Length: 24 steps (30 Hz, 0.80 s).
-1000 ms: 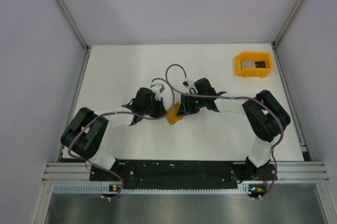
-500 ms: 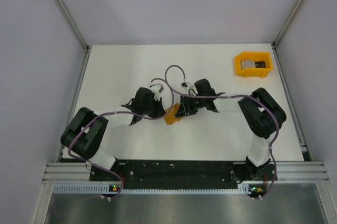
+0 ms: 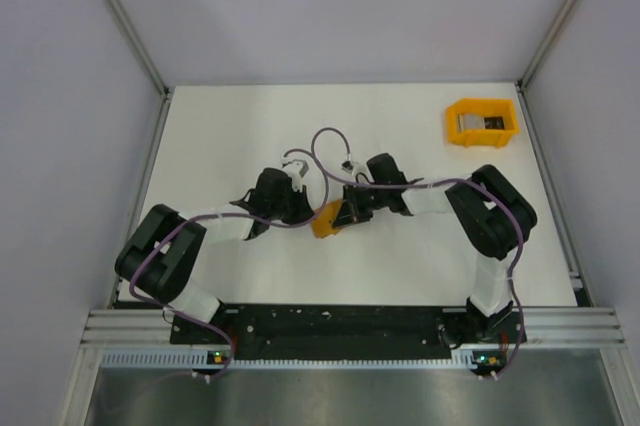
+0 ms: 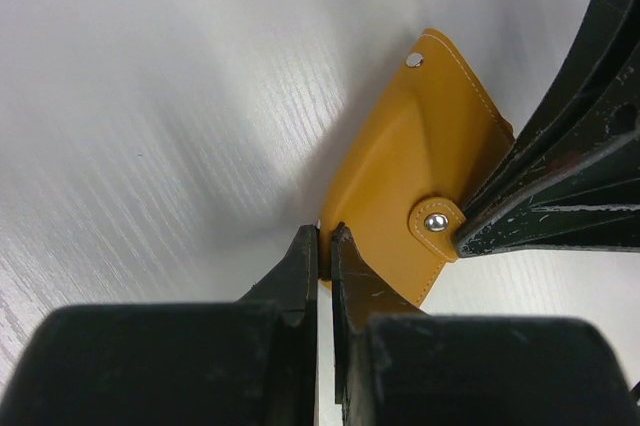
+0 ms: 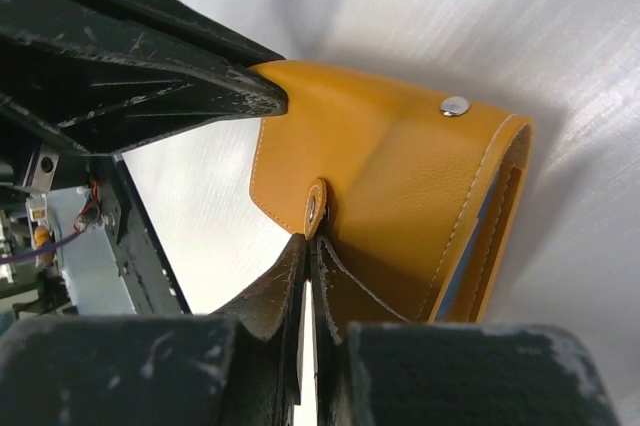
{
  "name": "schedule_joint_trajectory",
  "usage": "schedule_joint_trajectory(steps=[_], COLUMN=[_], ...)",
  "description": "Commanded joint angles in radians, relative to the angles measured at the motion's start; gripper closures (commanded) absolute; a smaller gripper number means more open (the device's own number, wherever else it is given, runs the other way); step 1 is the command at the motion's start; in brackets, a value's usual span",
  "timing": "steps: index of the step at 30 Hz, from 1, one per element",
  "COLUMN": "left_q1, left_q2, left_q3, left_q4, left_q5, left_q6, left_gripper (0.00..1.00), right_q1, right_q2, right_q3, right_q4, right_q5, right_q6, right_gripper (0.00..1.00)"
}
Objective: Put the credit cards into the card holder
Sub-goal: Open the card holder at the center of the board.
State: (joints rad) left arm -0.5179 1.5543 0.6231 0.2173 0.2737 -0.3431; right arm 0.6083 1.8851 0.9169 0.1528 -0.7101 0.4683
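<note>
The card holder (image 3: pixel 324 222) is an orange snap wallet held off the table between both arms. My left gripper (image 3: pixel 308 212) is shut on its lower edge, seen close up in the left wrist view, where the left gripper (image 4: pixel 322 232) pinches the card holder (image 4: pixel 410 186). My right gripper (image 5: pixel 308 240) is shut on the small snap tab of the card holder (image 5: pixel 390 176). The wallet gapes slightly, and the thin light blue edge of a credit card (image 5: pixel 462 266) shows inside. No other card is visible.
An orange bin (image 3: pixel 481 122) with a small grey object inside stands at the back right of the white table (image 3: pixel 230 136). Grey walls and metal rails enclose the table on three sides. Both arms' cables loop above the wallet.
My right gripper has closed onto the snap tab after standing half open. The right arm and the wallet have shifted slightly left. The left gripper keeps its grip.
</note>
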Motion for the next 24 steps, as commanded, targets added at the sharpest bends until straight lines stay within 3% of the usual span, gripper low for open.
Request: schedule_joint_trajectory(steps=[1,4,13,19,24], left_q1=[-0.013,-0.011,0.001,0.002,0.004], left_q2=[0.015,0.012,0.027,0.035,0.032], left_q3=[-0.023,-0.026,0.003,0.001,-0.008], left_q4=[0.056,0.024,-0.076,-0.067,-0.049], left_q5=[-0.042,-0.128,-0.257,-0.246,-0.217], left_q6=[-0.097,-0.170,-0.258,-0.266,-0.255], left_gripper=[1.00,1.00,1.00,1.00,1.00], right_q1=[0.057,0.059,0.059,0.062,0.059], right_q2=[-0.007,-0.056,-0.081,-0.063,-0.090], right_q3=[-0.059,-0.105,-0.159,-0.180,-0.193], right_q4=[0.161,0.267,0.286,0.321,0.309], right_q5=[-0.038,-0.097,-0.206,-0.281,-0.232], right_q6=[-0.016,-0.065,-0.160,-0.165,-0.172], right_gripper=[1.00,1.00,1.00,1.00,1.00])
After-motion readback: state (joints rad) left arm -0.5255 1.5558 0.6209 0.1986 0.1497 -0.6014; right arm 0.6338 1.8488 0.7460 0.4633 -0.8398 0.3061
